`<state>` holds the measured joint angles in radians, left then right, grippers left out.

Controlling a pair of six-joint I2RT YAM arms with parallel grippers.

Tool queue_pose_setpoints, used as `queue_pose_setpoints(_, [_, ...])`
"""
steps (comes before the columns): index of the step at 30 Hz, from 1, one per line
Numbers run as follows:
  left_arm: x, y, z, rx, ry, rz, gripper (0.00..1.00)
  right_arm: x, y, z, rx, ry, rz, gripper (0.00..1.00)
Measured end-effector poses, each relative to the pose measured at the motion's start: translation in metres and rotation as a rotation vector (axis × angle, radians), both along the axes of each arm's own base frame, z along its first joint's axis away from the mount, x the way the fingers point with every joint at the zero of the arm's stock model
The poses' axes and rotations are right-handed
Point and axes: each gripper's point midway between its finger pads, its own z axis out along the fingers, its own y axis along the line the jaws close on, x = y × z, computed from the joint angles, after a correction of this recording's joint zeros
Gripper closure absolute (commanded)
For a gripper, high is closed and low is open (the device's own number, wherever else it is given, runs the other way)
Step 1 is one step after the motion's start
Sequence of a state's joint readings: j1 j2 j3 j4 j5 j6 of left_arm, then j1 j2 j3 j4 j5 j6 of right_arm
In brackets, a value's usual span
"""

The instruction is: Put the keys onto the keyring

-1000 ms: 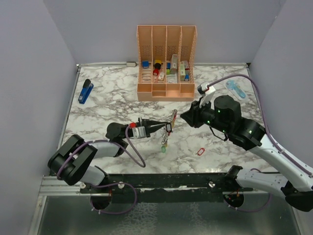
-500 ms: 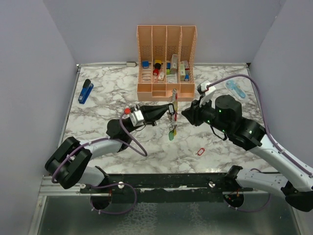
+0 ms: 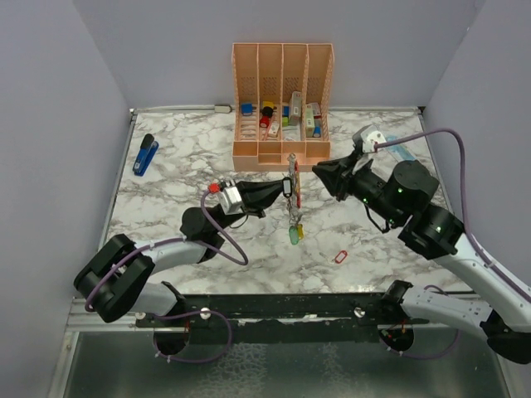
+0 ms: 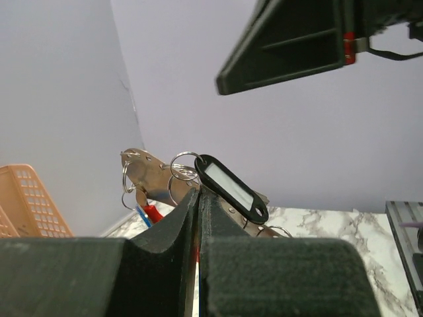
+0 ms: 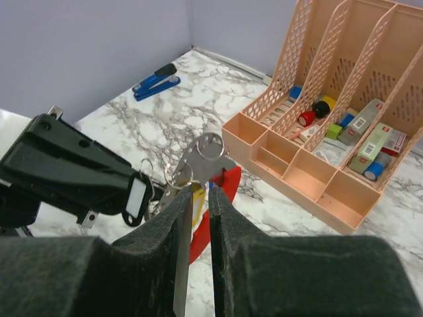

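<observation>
Left gripper, fingers pressed together, pinching grey metal keyring, holding it slanted above marble table – silver keys with green and yellow tags dangling beneath. Right gripper hovering just beside keyring, fingers nearly together – gripping nothing.

My left gripper is pinched onto the keyring, which is slanted at its fingertips. The keys dangle below those tips, with the green and yellow tags lowest. My right gripper points at the keyring from the opposite side, its tips just beside it. They don't touch, and its jaws are slightly open.
</observation>
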<state>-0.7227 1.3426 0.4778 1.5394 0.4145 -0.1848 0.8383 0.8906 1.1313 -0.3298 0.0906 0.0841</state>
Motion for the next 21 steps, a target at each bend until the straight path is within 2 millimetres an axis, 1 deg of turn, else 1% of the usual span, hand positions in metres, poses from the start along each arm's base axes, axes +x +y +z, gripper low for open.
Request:
queue_pose_setpoints(3, [-0.006, -0.003, -0.003, 0.022, -0.03, -0.018, 1.0, 0.01, 0.012, -0.002, -0.011, 0.005, 0.005, 0.84])
queue_pose_setpoints(7, [-0.015, -0.006, -0.008, 0.049, -0.061, -0.038, 1.0, 0.021, 0.028, -0.024, -0.06, 0.05, 0.016, 0.84])
queue_pose_setpoints(9, [-0.019, -0.006, -0.011, 0.064, -0.077, -0.043, 1.0, 0.023, 0.033, -0.03, -0.071, 0.062, 0.028, 0.85])
queue_pose_setpoints(14, [-0.023, -0.007, -0.018, 0.092, -0.109, -0.044, 1.0, 0.022, 0.043, -0.036, -0.078, 0.079, 0.072, 0.86])
queue_pose_setpoints(21, [-0.023, -0.006, -0.021, 0.111, -0.148, -0.025, 1.0, 0.009, 0.053, -0.035, -0.04, 0.117, 0.148, 0.86])
